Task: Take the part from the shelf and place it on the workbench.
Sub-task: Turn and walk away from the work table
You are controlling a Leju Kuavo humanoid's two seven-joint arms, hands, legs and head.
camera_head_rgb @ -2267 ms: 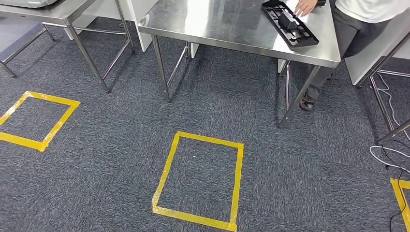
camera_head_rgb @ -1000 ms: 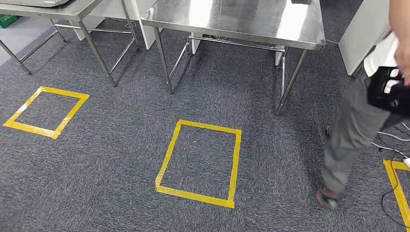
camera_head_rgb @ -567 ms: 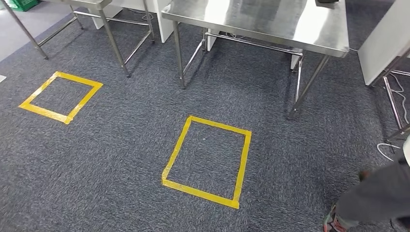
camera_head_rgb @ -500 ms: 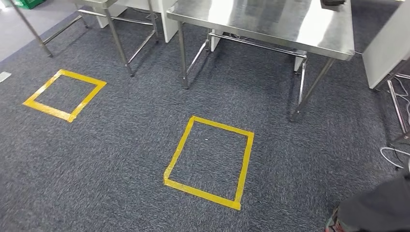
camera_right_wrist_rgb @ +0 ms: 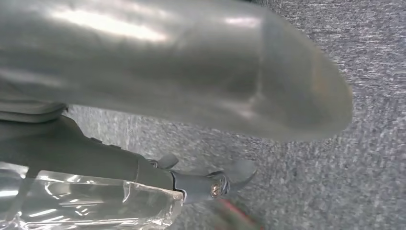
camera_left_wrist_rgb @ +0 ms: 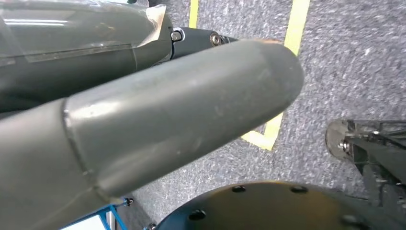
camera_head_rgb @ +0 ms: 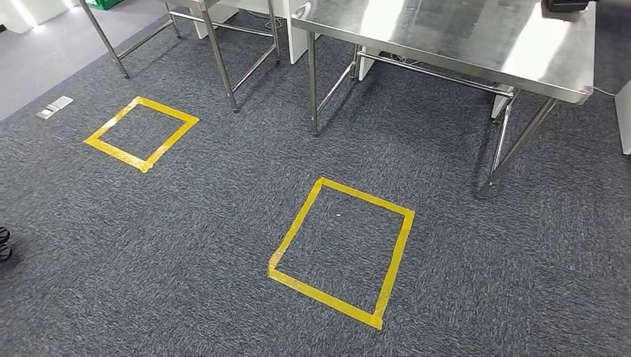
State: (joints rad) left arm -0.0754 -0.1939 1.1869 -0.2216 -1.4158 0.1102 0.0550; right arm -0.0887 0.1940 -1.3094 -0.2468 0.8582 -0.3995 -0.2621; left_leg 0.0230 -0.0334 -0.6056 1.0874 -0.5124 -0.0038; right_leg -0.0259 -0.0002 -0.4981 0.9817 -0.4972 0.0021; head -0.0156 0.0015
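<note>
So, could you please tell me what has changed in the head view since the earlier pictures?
The camera has swung left, shifting the whole scene right. The person who lifted the black part off the steel table and walked away has gone. The yellow tape square on the carpet stays put, and both hands hang by the floor.

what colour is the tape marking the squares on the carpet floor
Yellow: the taped squares stand out against the dark grey carpet, best in the head view.
</note>
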